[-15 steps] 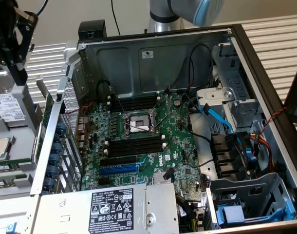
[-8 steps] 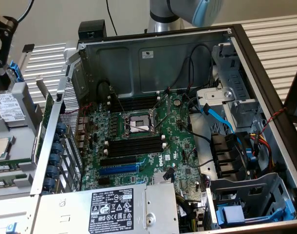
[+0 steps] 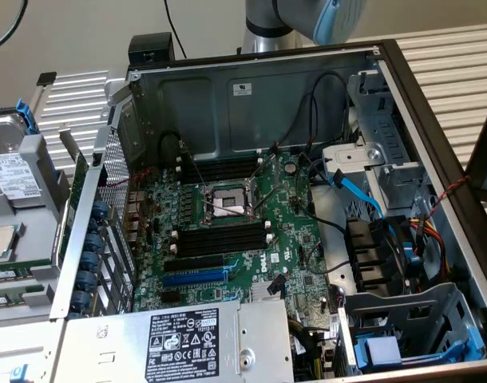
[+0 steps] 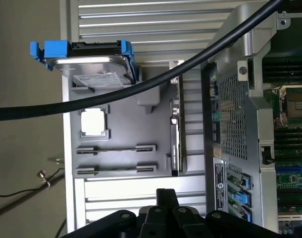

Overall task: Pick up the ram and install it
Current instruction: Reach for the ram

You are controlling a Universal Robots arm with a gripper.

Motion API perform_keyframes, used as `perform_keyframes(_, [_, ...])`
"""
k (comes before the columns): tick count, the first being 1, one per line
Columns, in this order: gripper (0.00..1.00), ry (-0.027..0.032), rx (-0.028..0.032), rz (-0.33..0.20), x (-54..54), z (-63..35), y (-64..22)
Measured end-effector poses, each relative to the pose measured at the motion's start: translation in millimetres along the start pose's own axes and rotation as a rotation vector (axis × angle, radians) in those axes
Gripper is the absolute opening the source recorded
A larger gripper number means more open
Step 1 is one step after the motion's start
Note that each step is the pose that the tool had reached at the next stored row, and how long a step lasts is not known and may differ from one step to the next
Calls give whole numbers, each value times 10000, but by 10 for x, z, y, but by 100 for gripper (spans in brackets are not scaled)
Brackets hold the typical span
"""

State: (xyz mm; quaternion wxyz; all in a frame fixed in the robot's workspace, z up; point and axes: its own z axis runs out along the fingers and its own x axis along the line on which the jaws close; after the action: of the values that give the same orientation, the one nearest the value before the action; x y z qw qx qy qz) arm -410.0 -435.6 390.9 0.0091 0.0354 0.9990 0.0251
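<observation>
Two ram sticks stand on edge in holders on a grey tray (image 3: 36, 207) at the exterior view's left, outside the computer case. Their green edges (image 3: 5, 274) show low on that tray. In the wrist view they appear as thin lines, one (image 4: 116, 148) beside the other (image 4: 116, 170), between grey end clips. My gripper (image 4: 166, 198) hangs above the ribbed table near the tray's edge, apart from both sticks and holding nothing that I can see. The motherboard's long black slots (image 3: 219, 239) lie beside the processor socket (image 3: 226, 203).
The tray also carries a hard drive in a blue bracket (image 4: 86, 62) and a processor chip (image 4: 94, 121). A thick black cable (image 4: 141, 84) crosses the wrist view. The case's perforated side wall (image 4: 230, 114) stands between tray and motherboard. A blue slot (image 3: 194, 278) and the power supply (image 3: 180, 343) lie inside.
</observation>
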Motion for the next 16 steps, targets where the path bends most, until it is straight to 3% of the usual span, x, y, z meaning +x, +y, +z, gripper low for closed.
perform_keyframes(6, [11, 44, 3, 3, 239, 6, -40])
perform_keyframes(7, [11, 69, 4, 4, 271, 7, -43])
perform_keyframes(9, [11, 199, 15, 10, 312, 7, -47])
perform_keyframes(10, [11, 231, 16, 11, 314, 7, -48])
perform_keyframes(16, [11, 223, 16, 13, 334, 7, -33])
